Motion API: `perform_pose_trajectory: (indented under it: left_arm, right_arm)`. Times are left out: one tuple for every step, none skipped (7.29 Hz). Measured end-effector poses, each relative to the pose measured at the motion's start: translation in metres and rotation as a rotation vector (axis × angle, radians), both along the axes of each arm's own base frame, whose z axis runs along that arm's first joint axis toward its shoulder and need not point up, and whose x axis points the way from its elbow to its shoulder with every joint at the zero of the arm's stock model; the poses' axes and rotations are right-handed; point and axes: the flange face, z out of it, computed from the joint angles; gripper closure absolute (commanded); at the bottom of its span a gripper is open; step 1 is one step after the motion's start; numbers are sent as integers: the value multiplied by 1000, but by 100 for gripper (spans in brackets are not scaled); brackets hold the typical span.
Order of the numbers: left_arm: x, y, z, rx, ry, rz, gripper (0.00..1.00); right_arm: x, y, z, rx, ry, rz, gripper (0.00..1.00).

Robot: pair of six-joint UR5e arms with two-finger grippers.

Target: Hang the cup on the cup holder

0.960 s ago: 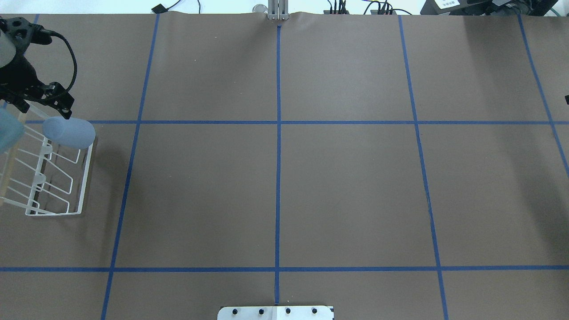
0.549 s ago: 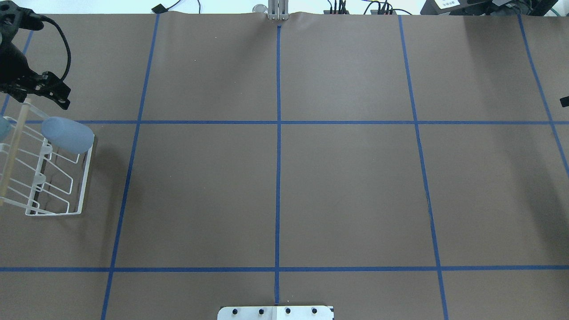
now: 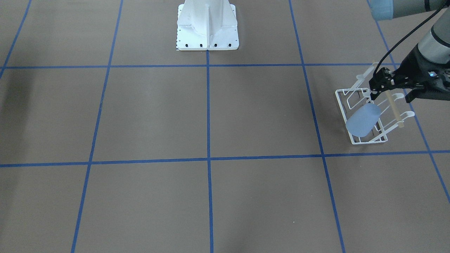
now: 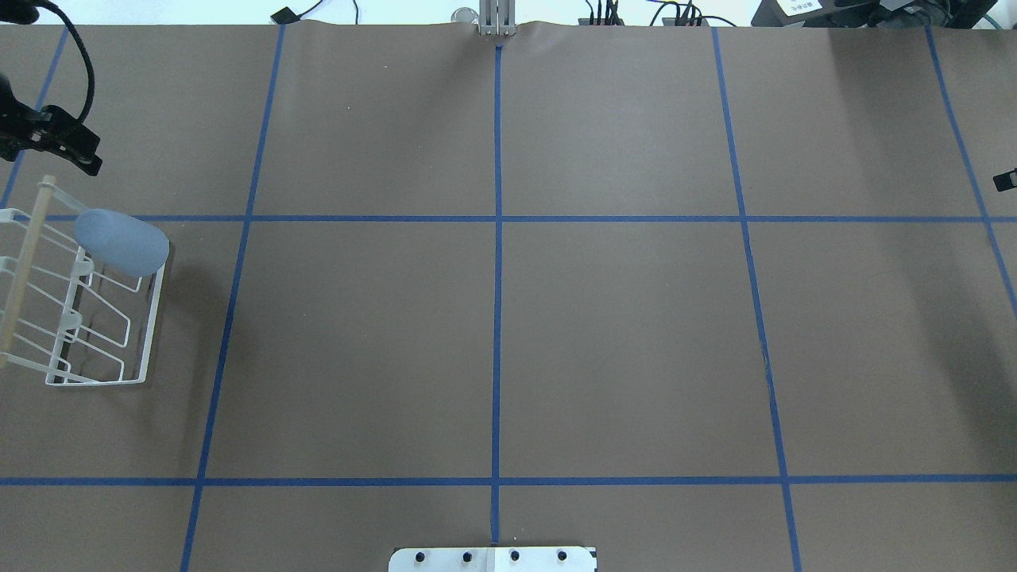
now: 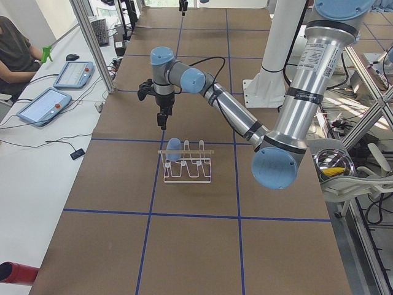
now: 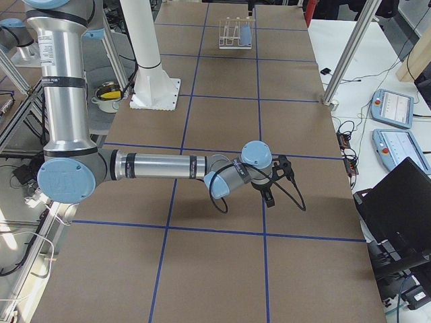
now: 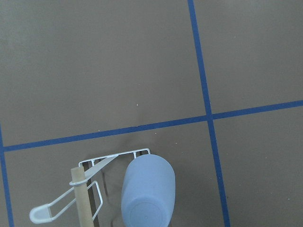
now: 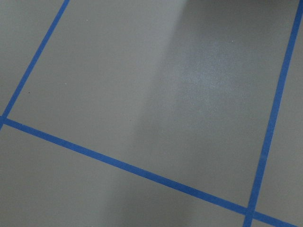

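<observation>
Brown tabletop (image 4: 620,334): below my spread left claw (image 3: 391,94), a light-blue plastic tumbler (image 3: 362,121), inverted, hangs propped on a loop of the white wire rack (image 3: 370,142).

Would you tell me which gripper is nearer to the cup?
Left. The left gripper hovers close above the cup; the right gripper is far off, near the opposite end of the table.

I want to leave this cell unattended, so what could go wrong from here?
The cup sits tilted on the end loop of the cup holder, leaning out past its frame; it might slide off. The open left gripper hangs near the wooden dowel; a low move could snag it.
</observation>
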Motion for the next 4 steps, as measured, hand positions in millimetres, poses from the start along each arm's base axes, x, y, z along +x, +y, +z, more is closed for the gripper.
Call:
perform_pose_trajectory:
  left_arm:
    - [-11, -2, -1, 39, -11, 13, 2]
    - [-28, -5, 5, 81, -30, 37, 2]
    - [-47, -6, 18, 100, -48, 51, 2]
    - [-66, -4, 36, 99, -61, 57, 2]
  right_arm:
    - [2, -6, -1, -7, 18, 7, 0]
    - [14, -19, -7, -27, 50, 8, 0]
    - [33, -35, -15, -51, 92, -13, 0]
    - [57, -52, -28, -75, 145, -45, 0]
